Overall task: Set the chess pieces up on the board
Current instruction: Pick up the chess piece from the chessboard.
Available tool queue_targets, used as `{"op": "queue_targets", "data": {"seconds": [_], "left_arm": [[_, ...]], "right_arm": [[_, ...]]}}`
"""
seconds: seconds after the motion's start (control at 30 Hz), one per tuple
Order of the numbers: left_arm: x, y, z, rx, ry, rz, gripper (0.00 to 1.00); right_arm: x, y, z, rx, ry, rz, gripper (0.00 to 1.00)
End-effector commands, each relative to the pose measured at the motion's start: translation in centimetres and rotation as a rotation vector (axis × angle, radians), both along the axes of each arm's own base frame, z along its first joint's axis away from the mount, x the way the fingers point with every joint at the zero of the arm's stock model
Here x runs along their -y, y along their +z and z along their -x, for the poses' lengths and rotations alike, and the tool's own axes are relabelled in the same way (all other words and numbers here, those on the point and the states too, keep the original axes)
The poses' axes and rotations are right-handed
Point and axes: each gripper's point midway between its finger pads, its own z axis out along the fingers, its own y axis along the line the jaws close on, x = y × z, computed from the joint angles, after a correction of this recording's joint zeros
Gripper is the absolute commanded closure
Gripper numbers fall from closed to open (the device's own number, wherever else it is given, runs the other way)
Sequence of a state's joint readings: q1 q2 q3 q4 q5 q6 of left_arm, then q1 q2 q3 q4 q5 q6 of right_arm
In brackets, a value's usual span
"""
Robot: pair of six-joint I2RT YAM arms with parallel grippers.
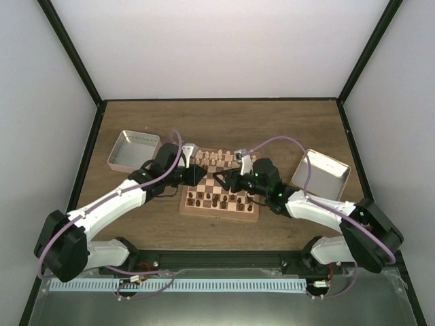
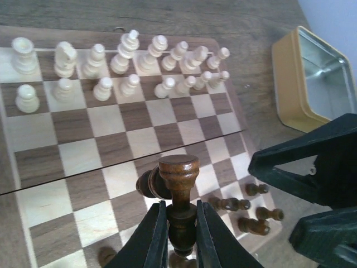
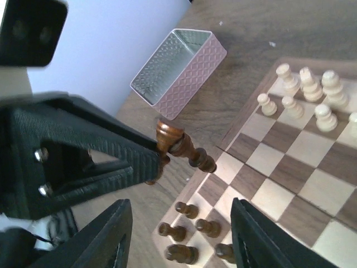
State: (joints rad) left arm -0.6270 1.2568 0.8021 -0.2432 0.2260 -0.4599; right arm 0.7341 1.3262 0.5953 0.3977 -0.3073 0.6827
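The board (image 1: 253,212) lies between my arms, also in the left wrist view (image 2: 106,120) and the right wrist view (image 3: 290,162). Pale chess pieces (image 2: 128,53) stand in two rows along its far side. Several dark chess pieces (image 3: 195,220) sit on its near rows. My left gripper (image 2: 179,209) is shut on a dark piece (image 2: 178,170), holding it above the board's near half. A second dark piece (image 3: 198,156) sticks out sideways against the held one. My right gripper (image 3: 184,240) is open and empty, hovering close beside the left gripper (image 1: 202,174).
A pink-sided metal tray (image 1: 134,151) stands left of the board, also in the right wrist view (image 3: 178,67). A tan-sided metal tray (image 1: 321,174) stands to the right, also in the left wrist view (image 2: 312,78). Black frame posts edge the wooden table.
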Motion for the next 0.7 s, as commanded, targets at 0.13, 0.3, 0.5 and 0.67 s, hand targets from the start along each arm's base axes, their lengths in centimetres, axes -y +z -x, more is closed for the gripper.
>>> {"op": "queue_targets", "data": {"seconds": [0.13,0.3,0.5,0.67], "left_arm": [[2.4,6.5,1.9,0.007,-0.141,0.18,0.96],[3.2,9.0,3.4,-0.01,-0.204,0.267,0.96],[3.4,10.8,4.4,0.01,-0.247,0.311,0.96],[3.4,11.7,4.8,0.023,-0.266,0.333,0.96]], "right_arm": [[1.2,4.6,2.1,0.479,0.102,-0.019,0.53],[1.0,6.6,2.1,0.598,0.107,-0.044,0.5],[1.5,8.8,2.6,0.804,0.091,-0.055,0.48],[1.1,8.7,2.7,0.878,0.123,-0.021,0.49]]}}
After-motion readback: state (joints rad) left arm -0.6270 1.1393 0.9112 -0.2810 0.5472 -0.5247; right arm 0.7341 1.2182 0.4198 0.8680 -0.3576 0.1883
